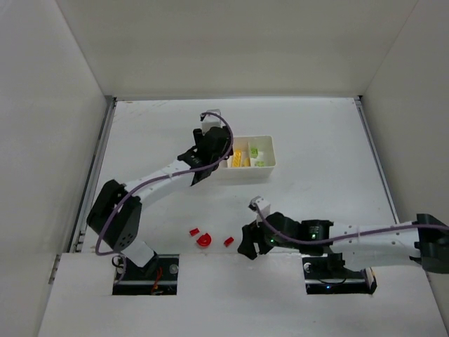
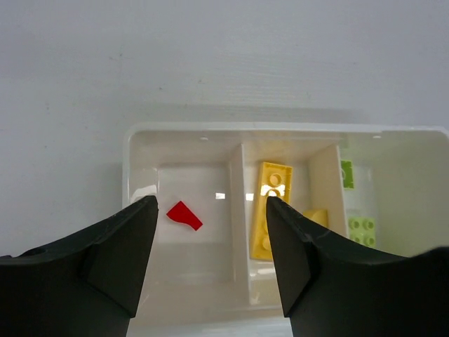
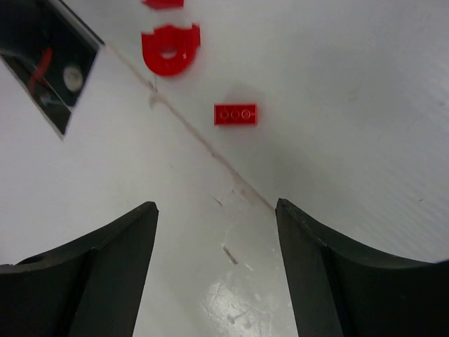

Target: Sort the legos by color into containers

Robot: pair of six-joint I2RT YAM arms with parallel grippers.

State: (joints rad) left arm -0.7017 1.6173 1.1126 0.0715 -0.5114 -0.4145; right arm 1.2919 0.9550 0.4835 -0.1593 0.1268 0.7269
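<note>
Starting overhead, Ben: where does the left pincer (image 1: pixel 208 156) sit?

Ana, it hangs above the white rectangular plastic three-compartment tray (image 1: pixel 273 156) on the white bench (image 1: pixel 316 126) and covers the tray's end compartment. The yellow studded rectangular plastic brick (image 1: pixel 240 159) lies in the compartment just to the pincer's right. The flat light-green plastic pieces (image 1: pixel 259 163) lie in the one past that.

And the right pincer (image 1: pixel 243 243)?

Low by the bench's near edge, tips toward a small red plastic plate (image 1: pixel 229 241) just ahead of it. Farther along that line lie a red half-round plastic piece (image 1: pixel 204 239) and another small red bit (image 1: pixel 194 231). All three are well apart from the tray.

The left wrist view?

Jaws apart, nothing between them. Past the gap, nearer the finger at the view's left, a flat red plastic chip (image 2: pixel 184 215) lies alone in the tray's left compartment. The yellow brick lies by the other finger's tip in the middle compartment, with a smaller yellow piece (image 2: pixel 317 216) beside it. The green pieces are beyond that finger.

The right wrist view?

Jaws apart there too, and empty. The red plate shows three studs and lies on the bench ahead of the gap, touching neither finger. The half-round is farther ahead, toward the finger at the view's left. The third red bit is cut off by the top edge.
</note>
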